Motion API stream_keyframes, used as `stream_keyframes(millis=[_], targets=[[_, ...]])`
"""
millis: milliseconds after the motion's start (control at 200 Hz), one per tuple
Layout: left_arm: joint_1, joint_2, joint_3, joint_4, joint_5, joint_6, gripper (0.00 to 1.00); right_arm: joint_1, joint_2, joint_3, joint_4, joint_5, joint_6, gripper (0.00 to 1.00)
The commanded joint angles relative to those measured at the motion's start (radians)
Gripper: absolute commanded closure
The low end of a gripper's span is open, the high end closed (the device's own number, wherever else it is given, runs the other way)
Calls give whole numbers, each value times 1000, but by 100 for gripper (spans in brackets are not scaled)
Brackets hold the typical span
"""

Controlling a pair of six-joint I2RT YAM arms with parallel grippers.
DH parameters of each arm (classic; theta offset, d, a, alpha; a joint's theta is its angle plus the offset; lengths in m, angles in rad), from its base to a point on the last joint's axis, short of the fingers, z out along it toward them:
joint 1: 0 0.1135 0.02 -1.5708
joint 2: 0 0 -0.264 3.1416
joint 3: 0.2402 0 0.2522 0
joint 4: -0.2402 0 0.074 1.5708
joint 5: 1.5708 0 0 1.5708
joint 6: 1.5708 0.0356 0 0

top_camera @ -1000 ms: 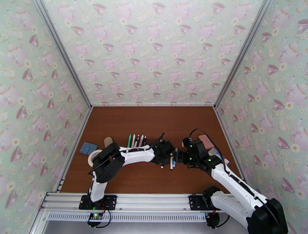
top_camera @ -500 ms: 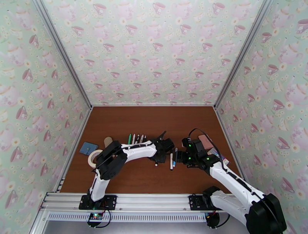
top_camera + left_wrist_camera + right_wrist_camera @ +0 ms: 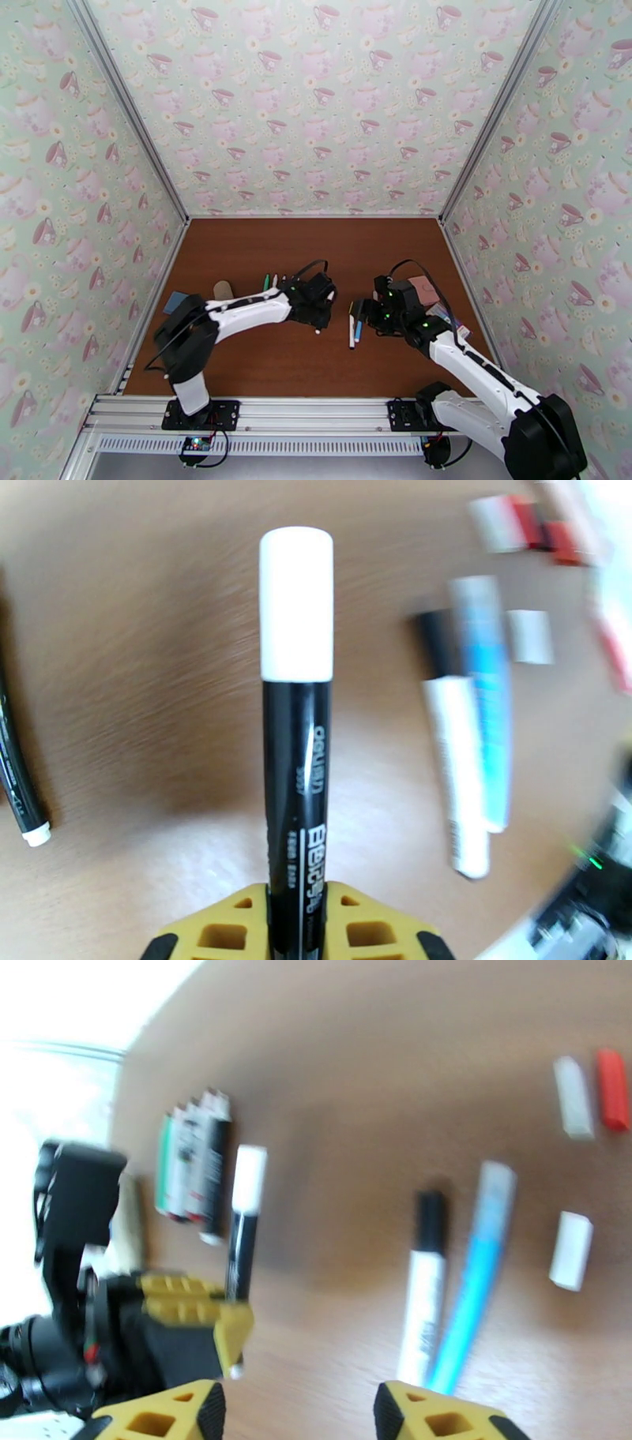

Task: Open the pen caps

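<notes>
My left gripper [image 3: 296, 910] is shut on the barrel of a black pen [image 3: 295, 780] with a white pen cap [image 3: 296, 606], held just above the table; from above the left gripper [image 3: 316, 314] is at mid-table. A white pen with a black cap [image 3: 423, 1291] and a blue pen [image 3: 474, 1276] lie side by side to its right. My right gripper [image 3: 296, 1414] hovers open over their near ends, with nothing between its fingers. Loose white caps [image 3: 573, 1252] [image 3: 573, 1098] and a red cap [image 3: 612, 1098] lie beyond. More pens [image 3: 270, 281] lie in a row at left.
A beige lump [image 3: 223, 288] and a blue flat object [image 3: 174, 300] sit at the table's left. A pink object [image 3: 423, 290] lies behind my right wrist. Patterned walls close in the table on three sides.
My left gripper has closed on the black pen and drawn it left, away from the white and blue pens. The left elbow swung left. The right gripper's fingers have narrowed somewhat.
</notes>
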Motion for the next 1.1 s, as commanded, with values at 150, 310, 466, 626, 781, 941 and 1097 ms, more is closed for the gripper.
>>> stream_keyframes(millis=[150,310,466,626,781,941,1097], targets=[[95,-146,-144,301,366,63,87,3,21,33,200,-90,106,46],[103,-168,-187,350,483,68,87,3,68,91,214,-132,91,44],[125,-159,-225,453,621,9,87,3,96,105,279,-159,95,44],[150,-179,-278,582,712,-63,87,3,118,121,310,-182,105,44],[156,-177,-286,595,757,-75,87,2,122,114,384,-225,124,50],[161,-158,-300,683,817,-132,87,0,123,117,395,-245,121,55],[161,-155,-296,702,835,-143,87,-4,118,114,399,-255,115,60]])
